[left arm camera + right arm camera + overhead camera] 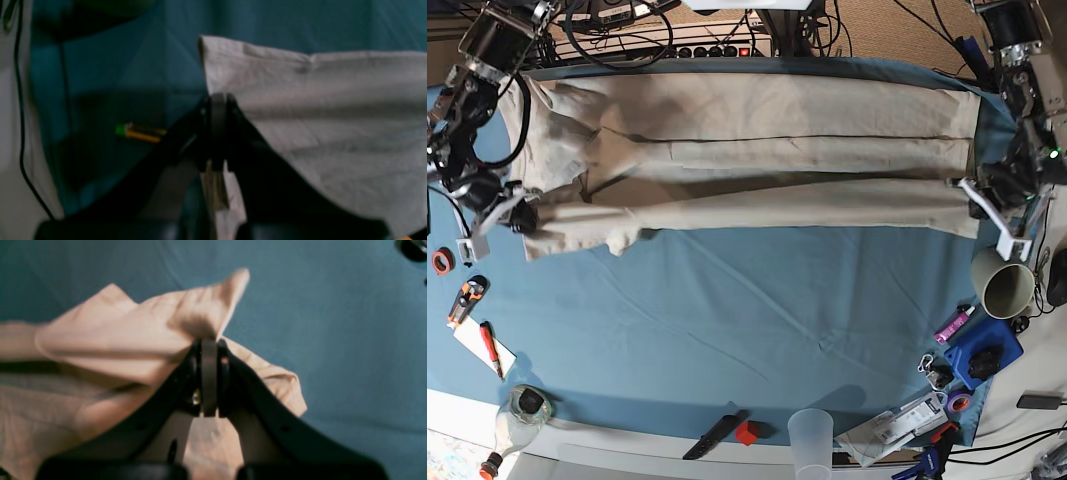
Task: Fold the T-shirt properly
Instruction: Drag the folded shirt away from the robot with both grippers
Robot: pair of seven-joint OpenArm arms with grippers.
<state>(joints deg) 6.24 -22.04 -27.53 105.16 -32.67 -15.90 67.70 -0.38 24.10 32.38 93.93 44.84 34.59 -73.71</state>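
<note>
The beige T-shirt [757, 160] lies stretched in a long folded band across the far part of the blue-teal table cloth [747, 320]. At the shirt's right end in the base view, my left gripper [974, 192] is shut on the cloth's edge. The left wrist view shows its jaws [218, 100] pinched together on the pale fabric [333, 116] near a corner. At the shirt's left end, my right gripper [515, 213] is shut on a bunched fold. In the right wrist view the T-shirt [116, 336] rises in a peak above the closed right gripper [209, 343].
A beige mug [1005, 285], a purple marker [954, 324] and a blue object [983, 355] sit near the right edge. A clear cup [811, 435], a black knife [712, 435] and a glass jar [525, 408] line the front. Cables and a power strip [717, 45] run behind.
</note>
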